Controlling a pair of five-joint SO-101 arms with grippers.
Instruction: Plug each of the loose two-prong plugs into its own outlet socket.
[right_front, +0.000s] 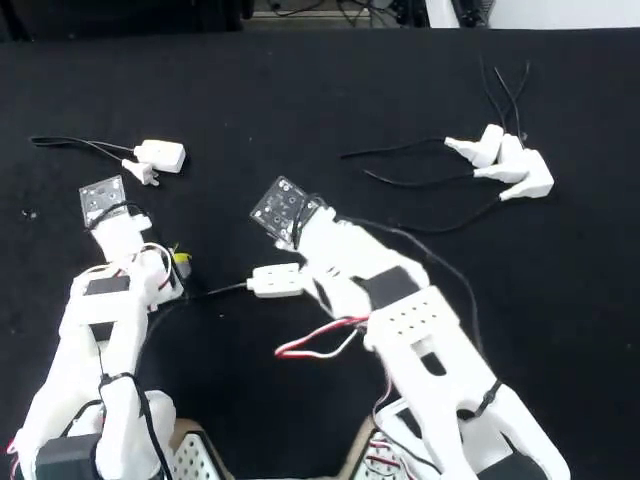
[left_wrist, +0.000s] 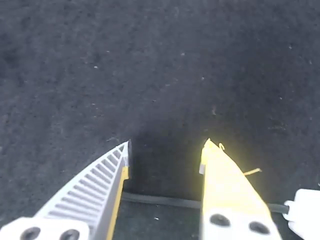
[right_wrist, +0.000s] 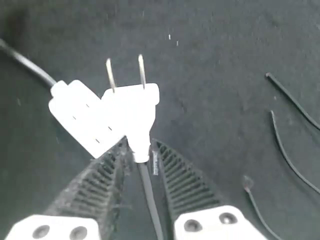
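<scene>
White socket (right_wrist: 80, 120) (beside 2-prong plug (right_wrist: 131, 105))

Your right pincer (right_wrist: 139, 145) has dark ribbed fingers (right_wrist: 95, 185) on white bases. Between them sits a white plug (right_wrist: 131, 107) with silvery prongs (right_wrist: 141, 70) and a black cord (right_wrist: 150, 200). A white outlet socket (right_wrist: 80, 120) lies just beyond. Your left pincer (left_wrist: 166, 143) has a pale grey ribbed finger (left_wrist: 90, 190) edged in yellow, and a yellow finger (left_wrist: 225, 185). Beneath both pincers the table cloth (right_wrist: 225, 50) is black with pale specks.
</scene>
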